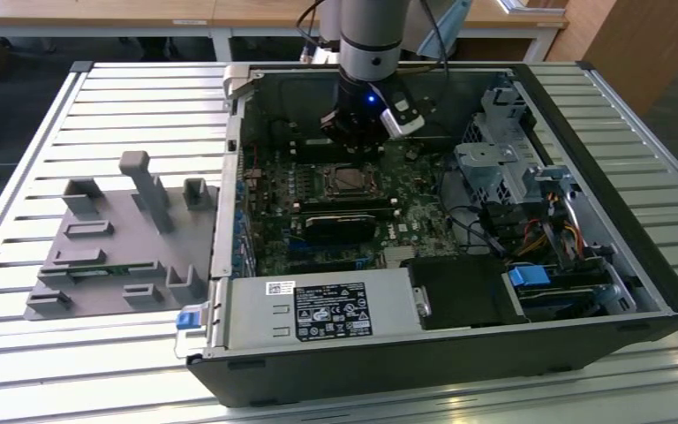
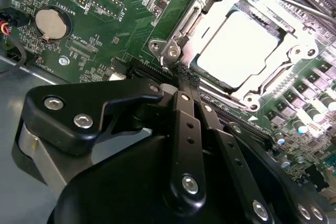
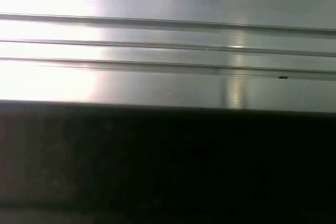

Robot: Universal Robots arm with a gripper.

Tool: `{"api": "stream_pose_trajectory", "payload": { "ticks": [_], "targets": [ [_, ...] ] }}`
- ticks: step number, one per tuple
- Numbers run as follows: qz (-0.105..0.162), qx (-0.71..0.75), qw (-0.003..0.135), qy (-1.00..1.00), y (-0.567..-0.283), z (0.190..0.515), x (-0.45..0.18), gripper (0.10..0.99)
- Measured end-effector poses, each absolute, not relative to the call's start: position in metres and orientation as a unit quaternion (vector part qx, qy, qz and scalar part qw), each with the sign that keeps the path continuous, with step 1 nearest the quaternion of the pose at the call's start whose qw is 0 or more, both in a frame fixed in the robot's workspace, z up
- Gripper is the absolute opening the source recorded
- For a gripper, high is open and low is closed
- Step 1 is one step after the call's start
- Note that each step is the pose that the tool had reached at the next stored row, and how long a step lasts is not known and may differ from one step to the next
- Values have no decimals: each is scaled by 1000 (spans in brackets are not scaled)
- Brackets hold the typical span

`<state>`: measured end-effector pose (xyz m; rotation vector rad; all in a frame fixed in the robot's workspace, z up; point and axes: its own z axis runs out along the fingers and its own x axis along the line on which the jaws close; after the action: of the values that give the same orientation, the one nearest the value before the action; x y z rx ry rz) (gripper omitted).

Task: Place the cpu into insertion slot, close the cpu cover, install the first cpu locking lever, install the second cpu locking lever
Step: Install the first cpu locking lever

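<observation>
Cpu [image 2: 242, 45], silver-grey sq top, sits flat in insertion slot [image 2: 197, 66] on green board. Cpu cover [image 2: 294, 51], silvery frame, lies down over it, prob closed.

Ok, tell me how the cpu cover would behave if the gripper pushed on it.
The cpu cover looks like thin stamped metal, so probably stiff yet springy. It lies flat over the cpu, so a push likely meets firm resistance. Its shiny surface may let the gripper slip.

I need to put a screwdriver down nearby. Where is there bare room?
The slatted table is bare beyond the grey fixture, and along the front edge below the computer case. Inside the case it is crowded, with the gripper by the insertion slot.
</observation>
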<state>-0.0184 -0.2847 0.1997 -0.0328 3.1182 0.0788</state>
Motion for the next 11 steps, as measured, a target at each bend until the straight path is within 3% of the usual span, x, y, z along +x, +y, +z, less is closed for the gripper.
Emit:
{"api": "stream_pose_trajectory", "payload": {
  "ticks": [11],
  "targets": [
    [25, -11, 11, 1000, -286, 209, -18, 118]
  ]
}}
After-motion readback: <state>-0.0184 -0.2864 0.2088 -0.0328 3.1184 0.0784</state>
